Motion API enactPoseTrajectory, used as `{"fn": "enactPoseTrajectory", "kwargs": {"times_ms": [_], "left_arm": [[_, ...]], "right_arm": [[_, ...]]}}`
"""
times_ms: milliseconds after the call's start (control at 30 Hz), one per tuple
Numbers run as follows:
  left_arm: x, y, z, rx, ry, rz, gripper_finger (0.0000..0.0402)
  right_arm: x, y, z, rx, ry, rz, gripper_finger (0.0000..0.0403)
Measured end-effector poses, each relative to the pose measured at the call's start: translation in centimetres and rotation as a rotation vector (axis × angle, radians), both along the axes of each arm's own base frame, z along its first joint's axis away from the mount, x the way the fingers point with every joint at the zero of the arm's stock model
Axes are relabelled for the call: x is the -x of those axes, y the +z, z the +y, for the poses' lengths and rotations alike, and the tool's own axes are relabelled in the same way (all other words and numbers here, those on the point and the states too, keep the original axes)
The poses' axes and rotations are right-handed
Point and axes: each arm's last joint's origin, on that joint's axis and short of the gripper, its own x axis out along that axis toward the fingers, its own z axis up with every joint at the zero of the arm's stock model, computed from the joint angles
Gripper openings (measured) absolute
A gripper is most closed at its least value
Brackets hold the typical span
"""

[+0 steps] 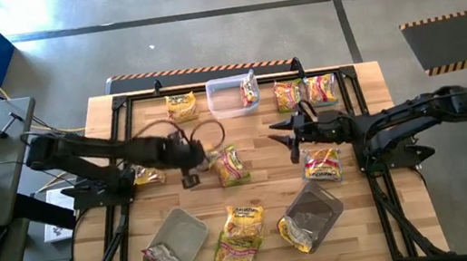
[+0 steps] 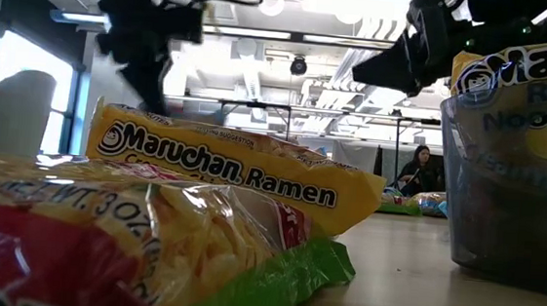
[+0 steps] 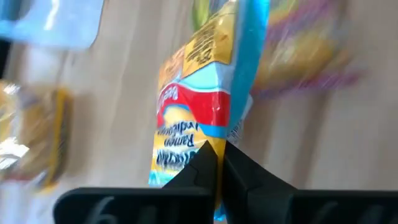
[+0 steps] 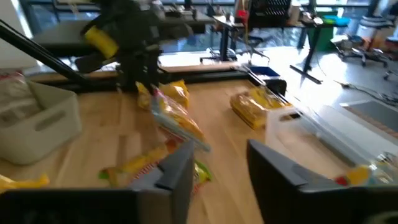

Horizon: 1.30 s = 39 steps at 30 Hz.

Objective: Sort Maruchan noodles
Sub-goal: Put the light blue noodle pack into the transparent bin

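Step in hand: pick-up, by my read — the left gripper (image 1: 191, 166) sits near the middle of the tabletop (image 1: 382, 210) with its jaws pinched together on the edge of a ramen packet (image 3: 199, 118)

Held packet: in the left wrist view it hangs from the closed fingers (image 3: 239, 167), yellow, red and light blue print; in the high view it is mostly hidden under the gripper

Right gripper: the right gripper (image 1: 292, 133) hovers right of centre, jaws apart, nothing between them in the right wrist view (image 4: 217, 168)

Rest of the noodles: loose packets spread over the tabletop — one at 12 o'clock (image 1: 181, 107), a pair toward 1 o'clock (image 1: 304, 92), one at 3 o'clock under the right arm (image 1: 322, 164), two stacked at 6 o'clock (image 1: 241, 235)

Tubs: far tub (image 1: 229, 95) holds one packet at its rim; the tub at 7 o'clock (image 1: 179, 234) and the tub at 5 o'clock (image 1: 316, 210) each have a packet at their near edge

Next move, my call: hand the pinched packet to the right gripper; the grip is on a thin crinkly edge, so it could slip if swung fast

Readable writing: "Maruchan Ramen" on the yellow packet (image 2: 233, 169) in the low view; "Ramen" reads upside down on the held packet; smaller print is too blurred
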Motion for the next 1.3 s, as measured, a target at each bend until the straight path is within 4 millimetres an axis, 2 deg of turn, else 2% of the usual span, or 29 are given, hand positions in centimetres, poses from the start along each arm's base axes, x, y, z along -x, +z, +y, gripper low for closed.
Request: {"fn": "enactPoseTrajectory", "kwargs": {"times_ms": [133,267,500,633,800,933,1067,1300], "left_arm": [[-0.7,2.2,1.7,0.118,-0.004,-0.134,0.0000],[-1.5,3.9,2.9,0.166,-0.050,-0.230,0.0000],[-2.2,4.9,3.7,0.236,-0.115,-0.346,0.0000],[-2.4,5.1,3.9,0.241,-0.145,-0.379,0.0000],[-2.7,5.5,3.8,0.258,-0.183,-0.428,0.0000],[-2.8,5.6,3.8,0.257,-0.197,-0.441,0.0000],[-2.9,5.7,3.8,0.245,-0.200,-0.451,0.0000],[-2.9,5.8,4.6,0.243,-0.174,-0.469,0.0000]], "right_arm": [[-0.8,0.4,0.6,0.004,0.026,-0.024,0.0201],[-2.9,1.2,0.6,-0.003,0.040,0.035,0.0229],[-7.3,3.4,-0.4,-0.017,0.121,0.193,0.0241],[-9.5,4.4,-1.5,-0.035,0.190,0.215,0.0241],[-11.5,4.3,-2.8,-0.069,0.283,0.237,0.0241],[-12.5,3.7,-3.5,-0.094,0.368,0.245,0.0241],[-12.8,3.1,-3.6,-0.078,0.369,0.269,0.0241],[-11.9,5.3,-3.5,0.027,0.289,0.227,0.0240]]}}
